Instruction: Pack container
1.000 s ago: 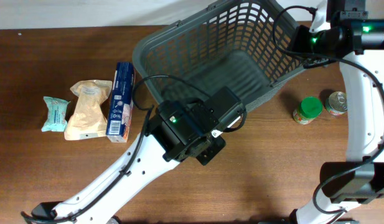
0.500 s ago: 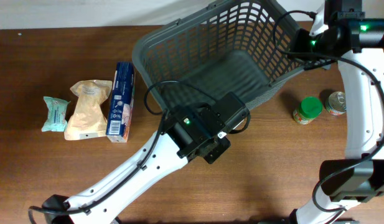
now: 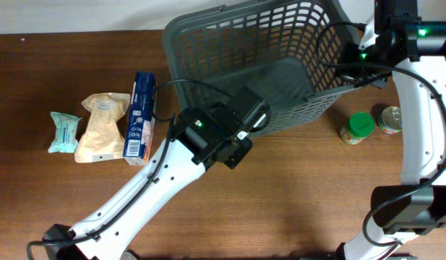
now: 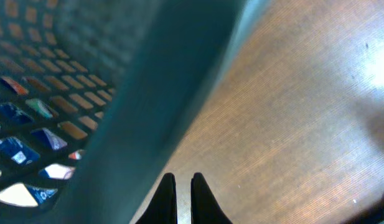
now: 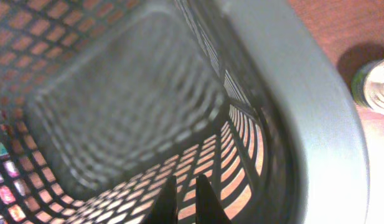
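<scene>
Overhead view: the basket (image 3: 181,58) sits at the tabletop's (image 3: 295,202) 12-to-1 o'clock, looking tipped, with nothing visible inside it. It is far bigger than any of the groceries. It looks like light, stiff plastic, so it would probably slide or tip on the wood more readily than it lifts. The lattice walls may flex a little, so the thick rim (image 5: 316,106) seems the soundest place to pinch or push.

The left gripper (image 4: 184,193) is at the basket's 7 o'clock edge. Its fingers are together but for a sliver, with bare wood showing between them. The right gripper (image 5: 185,196) is inside the 3 o'clock wall, its fingers just as close, and nothing shows clamped between them.

A box (image 3: 142,118) lies at 9 o'clock. A jar (image 3: 358,128) and a can (image 3: 390,119) stand at 3 o'clock.
</scene>
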Tool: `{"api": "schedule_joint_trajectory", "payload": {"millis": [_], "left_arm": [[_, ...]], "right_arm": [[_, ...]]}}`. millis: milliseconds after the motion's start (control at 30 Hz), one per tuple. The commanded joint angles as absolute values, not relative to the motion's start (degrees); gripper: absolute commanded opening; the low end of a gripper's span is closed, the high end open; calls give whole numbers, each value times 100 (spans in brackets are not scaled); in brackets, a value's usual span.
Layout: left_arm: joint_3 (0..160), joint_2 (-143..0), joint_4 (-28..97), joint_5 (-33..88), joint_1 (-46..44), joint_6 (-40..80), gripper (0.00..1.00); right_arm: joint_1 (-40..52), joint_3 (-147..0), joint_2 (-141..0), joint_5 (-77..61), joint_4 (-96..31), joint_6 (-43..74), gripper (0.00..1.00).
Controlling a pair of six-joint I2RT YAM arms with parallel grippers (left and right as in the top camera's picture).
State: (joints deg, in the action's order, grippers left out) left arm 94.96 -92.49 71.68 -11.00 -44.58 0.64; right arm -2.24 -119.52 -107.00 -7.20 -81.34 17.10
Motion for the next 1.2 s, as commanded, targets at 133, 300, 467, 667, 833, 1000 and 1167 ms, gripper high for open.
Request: {"api": "schedule_joint_trajectory", "payload": {"millis": [133, 300, 467, 667, 833, 1000, 1167], "left_arm": [[9463, -9290, 6818, -1221, -3708, -287, 2], [9463, -9290, 6530, -1133, -3288, -401, 2], [9485, -9262, 6705, -1140, -3166, -399, 2], [9824, -8936, 7832, -1188, -2967, -276, 2], [10265, -8318, 8123, -1192, -2237, -67, 2], [10353, -7771, 7992, -1205, -1046, -69, 11], [10344, -7767, 8064, -1201, -309, -69, 12]], "right_arm": [[-187, -12018, -10709, -403, -8538, 1525, 4], [-178, -12018, -10667, -403, -8648, 1525, 4], [-178, -12145, -10628, -401, -8543, 1485, 4], [-196, -13764, -10578, -379, -8534, 1361, 4], [-611, -14757, -10578, -709, -8746, 1503, 4], [-1538, -14676, -10718, -751, -8809, 1704, 4], [-1890, -14667, -11115, -849, -8731, 1702, 4]]}}
